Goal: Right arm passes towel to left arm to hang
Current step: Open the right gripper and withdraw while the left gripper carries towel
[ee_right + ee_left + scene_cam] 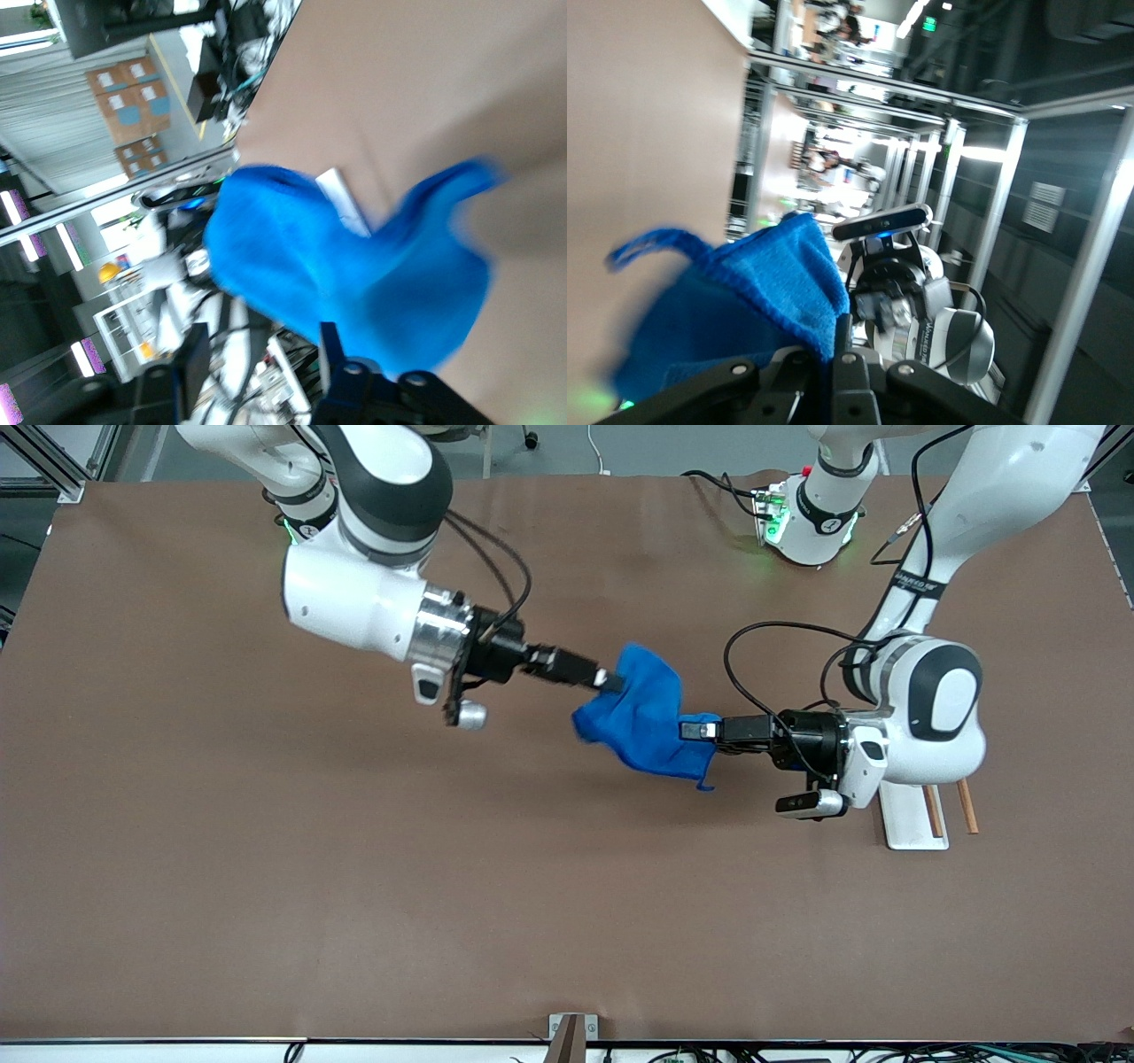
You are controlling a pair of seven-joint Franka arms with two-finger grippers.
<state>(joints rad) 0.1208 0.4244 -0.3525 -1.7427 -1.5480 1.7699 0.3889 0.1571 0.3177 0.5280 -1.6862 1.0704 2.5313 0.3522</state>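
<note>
While the towel [645, 713] hangs in the air over the middle of the table [266, 886], bunched between the two grippers, the handover looks to be at its turning point. The left gripper [695, 731], reaching in from the towel's three o'clock in the front view, has its fingers pressed together on the cloth's edge; the left wrist view shows the blue hem [806, 292] pinched right at the finger roots. The right gripper [611, 682] sits at the towel's ten o'clock with its tip against the fabric, and the right wrist view shows one finger [332, 354] with cloth draped beside it and the other standing apart, so the jaws look spread or spreading, though whether they have fully let go I cannot tell. The little corner loop [706, 784] dangles at the towel's five o'clock. As a judgement, the pick-up and the pass are mostly done; what is left is for the right arm [354, 593] to pull clear and for the left arm [930, 700] to carry the towel to a hanging place. No container shows on the table; a white base with two thin wooden rods [948, 810] stands on the table under the left arm, likely the rack.
</note>
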